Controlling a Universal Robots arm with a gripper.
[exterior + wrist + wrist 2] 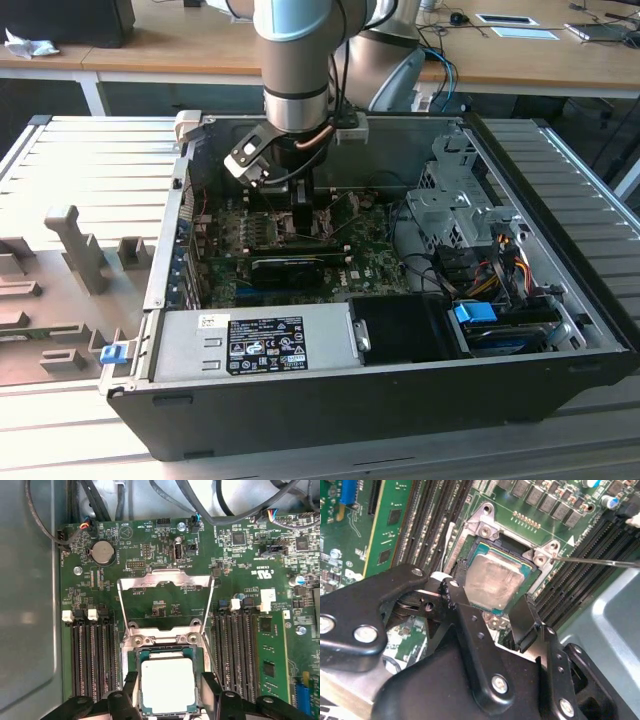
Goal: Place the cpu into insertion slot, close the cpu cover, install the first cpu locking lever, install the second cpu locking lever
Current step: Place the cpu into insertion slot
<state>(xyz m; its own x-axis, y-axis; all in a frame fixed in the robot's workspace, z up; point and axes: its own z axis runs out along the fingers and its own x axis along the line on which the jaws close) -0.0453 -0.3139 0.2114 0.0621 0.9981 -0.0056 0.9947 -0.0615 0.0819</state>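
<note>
Room around the cpu is tight: it lies flat, metal face up, seated in the insertion slot, edges parallel to the rim. The gripper straddles it released, fingers just clear of two opposite edges. The cpu cover stands raised on its hinge. Black memory slots flank the insertion slot closely; the arm hangs into the open case at the exterior view's upper middle.

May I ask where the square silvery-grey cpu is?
In both wrist views the cpu sits in the square dark insertion slot, between long black memory slots, with the metal cpu cover open.
</note>
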